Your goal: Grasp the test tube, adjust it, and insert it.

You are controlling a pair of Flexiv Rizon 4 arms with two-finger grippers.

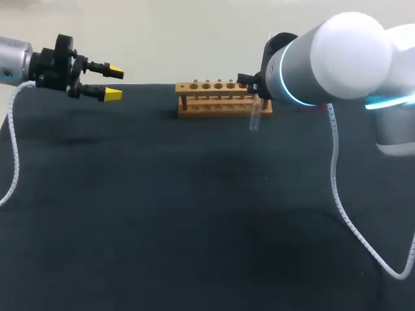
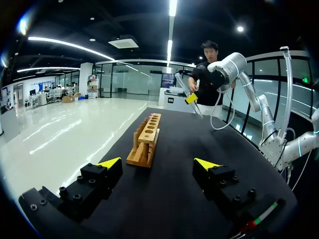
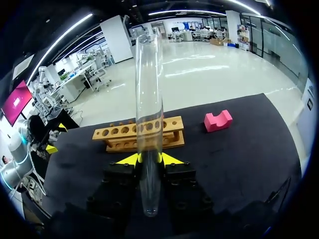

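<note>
Two grippers, one rack, one tube and one block are in view. At 10 o'clock on the table (image 1: 194,227), the left gripper (image 1: 113,81) (image 2: 158,163) hovers near the left edge. Its two yellow tips are spread wide with nothing between them, pointing toward 3 o'clock. A gap of dark cloth separates it from the single wooden rack (image 1: 220,98) (image 2: 147,137) (image 3: 139,134). The rack stands at 12 o'clock, close to the far edge, and has one row of holes. From the rack toward 6 o'clock, the cloth runs broad to the near edge.

At 1 o'clock, just beside the rack's right end, the one test tube (image 1: 255,116) (image 3: 149,124) is outside every hole. The right gripper (image 3: 149,160) has its two tips pressed on the tube's lower part from both sides. One pink block (image 3: 218,121) lies on the cloth beyond the rack's right end, apart from it.
</note>
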